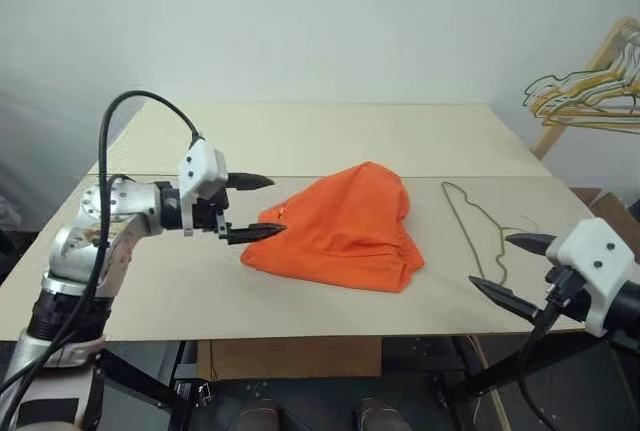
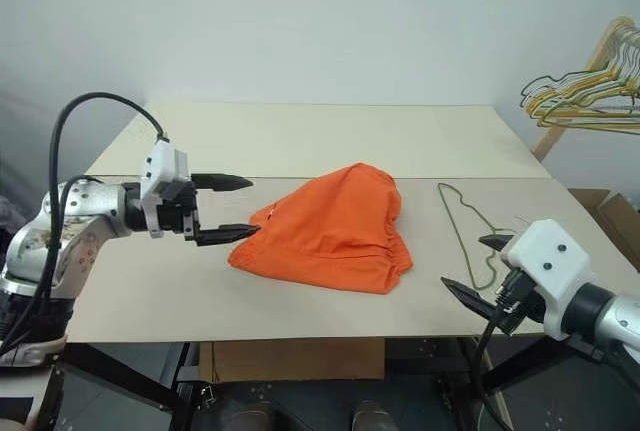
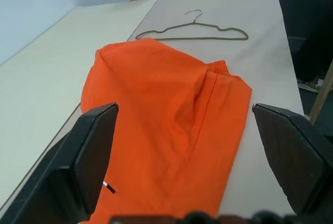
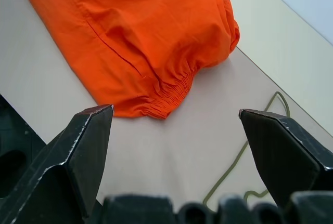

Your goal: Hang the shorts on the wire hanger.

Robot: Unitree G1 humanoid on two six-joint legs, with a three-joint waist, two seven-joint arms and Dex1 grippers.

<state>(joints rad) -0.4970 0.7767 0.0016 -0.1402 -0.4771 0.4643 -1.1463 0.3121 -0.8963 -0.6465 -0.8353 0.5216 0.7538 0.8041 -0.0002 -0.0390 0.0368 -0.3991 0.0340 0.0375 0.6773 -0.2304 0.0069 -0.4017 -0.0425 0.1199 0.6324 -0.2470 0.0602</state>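
Beige table (image 1: 300,141) holds shorts (image 1: 345,226) beside wire hanger (image 1: 480,226); left pincer (image 1: 250,208) and right pincer (image 1: 510,269) spread, empty.

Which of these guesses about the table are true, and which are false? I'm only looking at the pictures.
1. The shorts lie in a heap on the table. True.
2. The shorts already hang on the wire hanger. False: the hanger lies flat on the table beside them, on the robot's right, with nothing on it.
3. The left claw is open, close to the edge of the shorts. True.
4. The right claw is holding the wire hanger. False: it is open and empty, near the table's front edge.
5. More hangers hang on a wooden rack past the table's far right corner. True.
6. The shorts are blue. False: they are bright orange.
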